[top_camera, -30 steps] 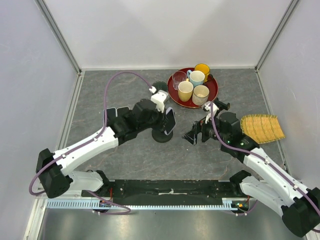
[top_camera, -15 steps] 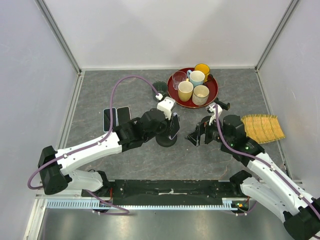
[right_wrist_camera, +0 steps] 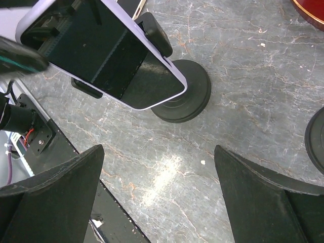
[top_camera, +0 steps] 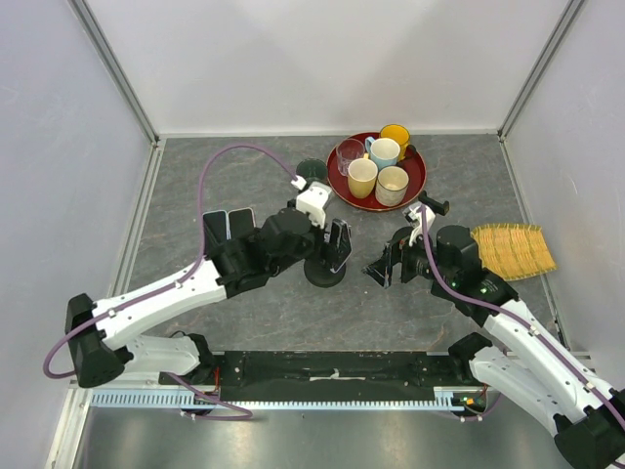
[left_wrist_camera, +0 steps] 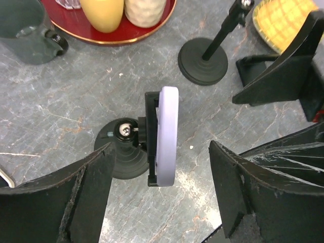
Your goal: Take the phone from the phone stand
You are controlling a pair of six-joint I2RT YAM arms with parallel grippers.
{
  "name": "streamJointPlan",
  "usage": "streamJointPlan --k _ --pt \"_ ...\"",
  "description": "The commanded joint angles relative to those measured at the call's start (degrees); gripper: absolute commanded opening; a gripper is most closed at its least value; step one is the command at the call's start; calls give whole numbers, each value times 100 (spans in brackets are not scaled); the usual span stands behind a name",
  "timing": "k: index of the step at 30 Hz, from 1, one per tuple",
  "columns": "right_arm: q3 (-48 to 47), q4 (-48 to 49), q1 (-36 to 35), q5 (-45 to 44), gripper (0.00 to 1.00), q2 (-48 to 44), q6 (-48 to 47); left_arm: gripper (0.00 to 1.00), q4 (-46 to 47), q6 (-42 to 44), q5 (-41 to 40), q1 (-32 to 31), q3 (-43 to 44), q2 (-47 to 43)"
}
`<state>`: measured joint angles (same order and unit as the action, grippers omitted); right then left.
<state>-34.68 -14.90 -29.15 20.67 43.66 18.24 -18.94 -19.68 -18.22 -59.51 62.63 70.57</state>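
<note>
The phone (left_wrist_camera: 167, 132), in a lavender case, stands on edge in the black clamp of the phone stand (left_wrist_camera: 123, 155). My left gripper (left_wrist_camera: 161, 147) is open, one finger on each side of the phone with a gap on both sides. In the right wrist view the phone (right_wrist_camera: 104, 55) shows its dark screen, tilted above the stand's round base (right_wrist_camera: 187, 98). My right gripper (right_wrist_camera: 158, 152) hangs open just right of the stand, holding nothing. From the top, the phone (top_camera: 339, 244) sits between both grippers.
A red tray (top_camera: 417, 181) of cups stands at the back. A dark mug (top_camera: 312, 171) sits left of it. A second black stand (left_wrist_camera: 203, 59) is near the right arm. A woven yellow mat (top_camera: 510, 250) lies right, two flat phones (top_camera: 227, 225) left.
My left gripper has opened from shut around the phone and stand. Before that the stand slid slightly right. The right arm edged a little to the right.
</note>
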Motion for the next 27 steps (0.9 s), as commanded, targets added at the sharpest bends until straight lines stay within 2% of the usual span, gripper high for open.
streamJointPlan --k 1,5,6,9,12,17,20,23,27 --pt "-224 48 -47 -45 97 20 4 81 294 -237 239 333 136 -543" --pt "-268 92 -205 -264 96 169 48 81 382 -562 1054 1123 -460 -956" --pt "-285 83 -266 -343 96 248 66 81 434 -624 1205 1491 -610 -1218" --pt "-373 92 -652 -835 96 406 144 81 768 -835 1610 2142 -1261 -1754" --pt "-557 92 -1215 -1642 96 573 206 81 681 -888 1760 2635 -1718 -2081" --pt "-970 92 -2015 -2925 97 854 522 81 295 -748 1550 2839 -2228 -2784" --pt "-1313 5 -2358 -3401 97 1074 645 81 -38 -625 1348 2848 -2352 -3056" --pt "-1875 -373 -2709 -4007 98 1495 760 81 -276 -397 1295 2848 -2334 -3250" --pt "-2726 -988 -3332 -5411 97 1961 1058 81 -575 -142 1110 2848 -2299 -3470"
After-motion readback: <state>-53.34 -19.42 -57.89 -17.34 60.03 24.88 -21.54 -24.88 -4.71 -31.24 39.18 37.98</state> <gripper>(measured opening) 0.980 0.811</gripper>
